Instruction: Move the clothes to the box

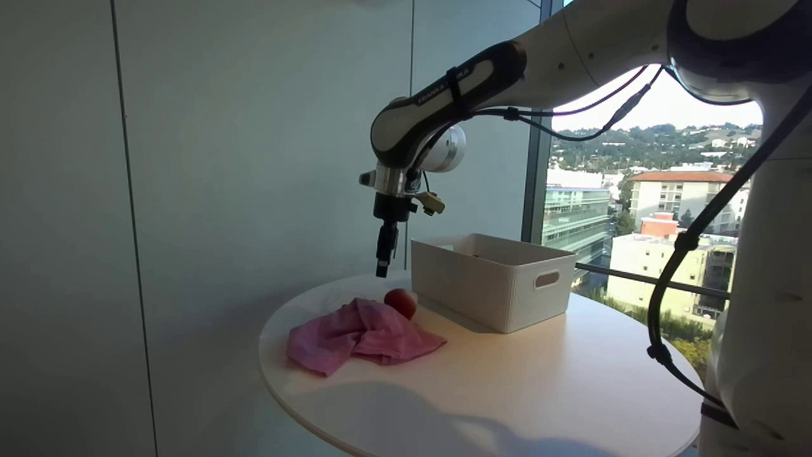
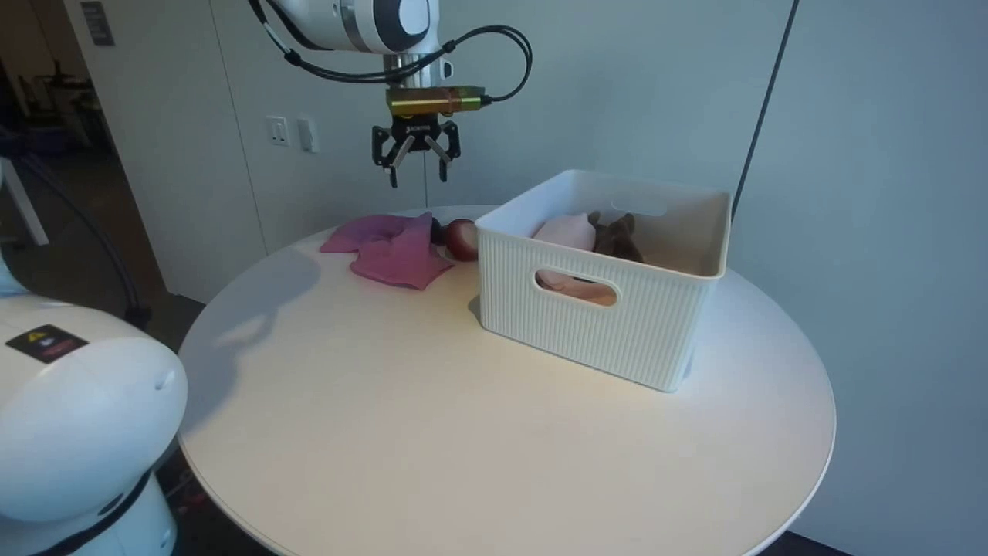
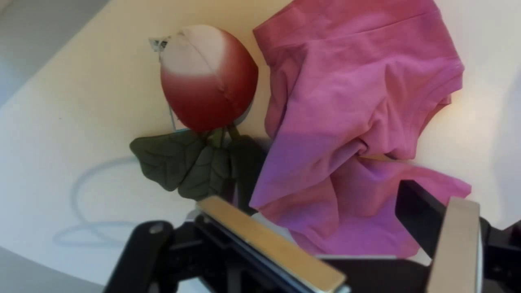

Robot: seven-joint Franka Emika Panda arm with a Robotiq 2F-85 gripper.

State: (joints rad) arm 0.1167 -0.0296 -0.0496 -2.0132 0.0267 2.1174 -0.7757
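One pink cloth (image 1: 368,336): we saw it bunched in loose folds on the round white counter (image 2: 463,432), outside the white box (image 2: 617,340), in both exterior views.
Cloth's neighbour: a stuffed radish (image 3: 209,77) lay just beside it, between cloth and box, red with a white end.
Green leaves (image 3: 207,171): we saw them spread from the radish, next to the cloth; whether they touched it, we could not tell.
Box: it stood upright on the counter, a handle slot (image 1: 547,279) cut through one wall.
Box contents: we saw a pale pink thing (image 2: 567,232) and a brown thing (image 2: 617,238) side by side inside, both too hidden to name.
End effector (image 2: 418,176): it hung above the counter, well apart from the cloth, its two fingers (image 2: 393,177) spread with a wide gap between them.
Pads (image 3: 270,244): in the wrist view we saw one tan and one pale, with part of the cloth showing between them.
Arm (image 1: 596,44): we saw it reach over the counter in both exterior views, black cables (image 2: 340,76) running along it.
Window (image 1: 666,146): in an exterior view we saw buildings (image 1: 685,193) through it, behind the arm.
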